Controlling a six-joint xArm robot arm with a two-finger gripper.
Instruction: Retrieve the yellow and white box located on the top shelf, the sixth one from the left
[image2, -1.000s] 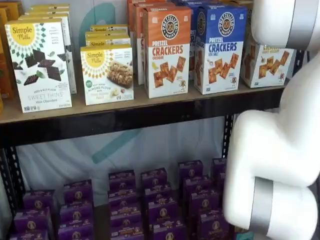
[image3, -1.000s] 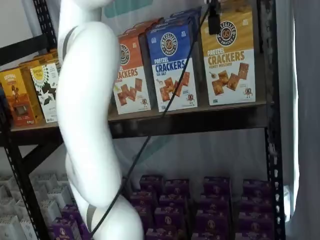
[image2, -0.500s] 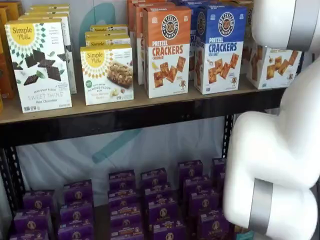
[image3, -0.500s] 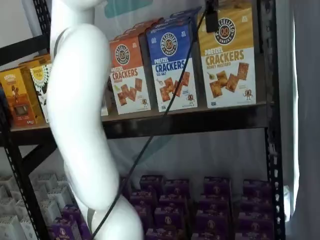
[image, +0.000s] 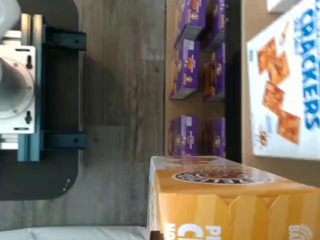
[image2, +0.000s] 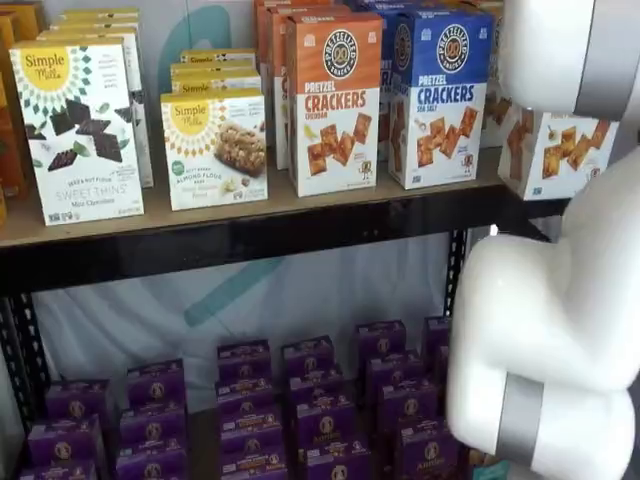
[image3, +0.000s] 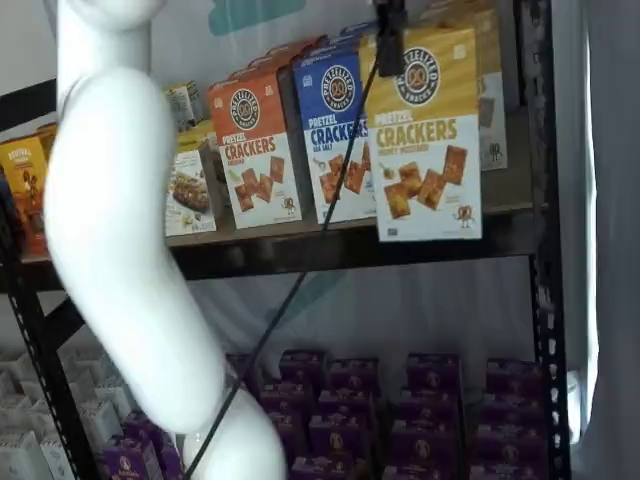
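Note:
The yellow and white box (image3: 425, 135) hangs in front of the top shelf (image3: 300, 252), its bottom edge level with the black front beam. My gripper (image3: 390, 38) is shut on its top; only a black finger and the cable show. In a shelf view the box (image2: 556, 148) is partly hidden behind my white arm (image2: 545, 330). The wrist view shows its yellow top with the round logo (image: 225, 192) close up.
Another yellow carton (image3: 490, 100) stands behind the held box. Blue (image3: 338, 130) and orange (image3: 250, 150) Pretzel Crackers cartons stand left of it, and Simple Mills boxes (image2: 78, 130) further left. Small purple boxes (image2: 300, 400) fill the lower level. A black upright (image3: 535, 150) is at the right.
The yellow and white box has come forward out of its row and off the shelf board, with the gripper on it. My arm has drawn back with it.

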